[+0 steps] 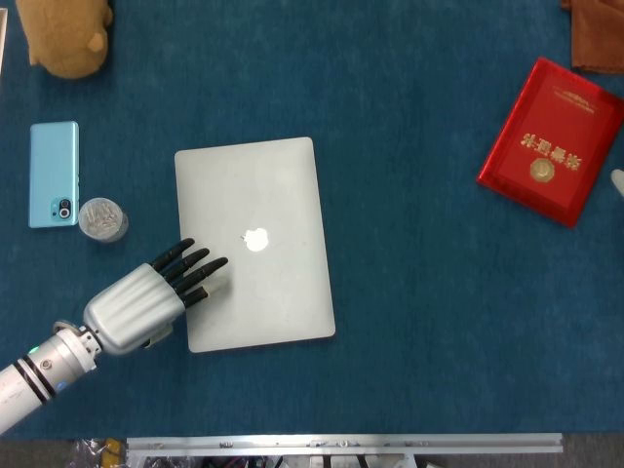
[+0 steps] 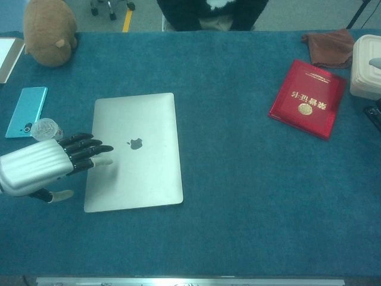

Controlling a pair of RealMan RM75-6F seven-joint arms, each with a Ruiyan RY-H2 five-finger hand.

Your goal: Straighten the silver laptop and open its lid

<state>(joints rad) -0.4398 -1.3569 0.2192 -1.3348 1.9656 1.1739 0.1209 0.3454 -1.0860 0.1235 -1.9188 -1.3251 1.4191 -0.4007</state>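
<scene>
Left hand (image 1: pixel 146 302) at left edge of closed silver laptop (image 1: pixel 255 244), fingers (image 2: pixel 89 152) stretched out over it, gripping nothing; right hand barely visible, fingers indiscernible.

Lighting over my table (image 1: pixel 439 292) is even and bright, coming from overhead; the chest view carries a blue-green cast. Shadows are faint: a thin dark rim under the laptop (image 1: pixel 255 244), a soft one beneath my left hand (image 1: pixel 146 302). The lid shows a mild sheen, and its logo glares white in the head view. The red booklet (image 1: pixel 551 141) reads sharp. My fingers (image 2: pixel 86 152) look slightly soft. The chest view bows a little at its edges.
</scene>
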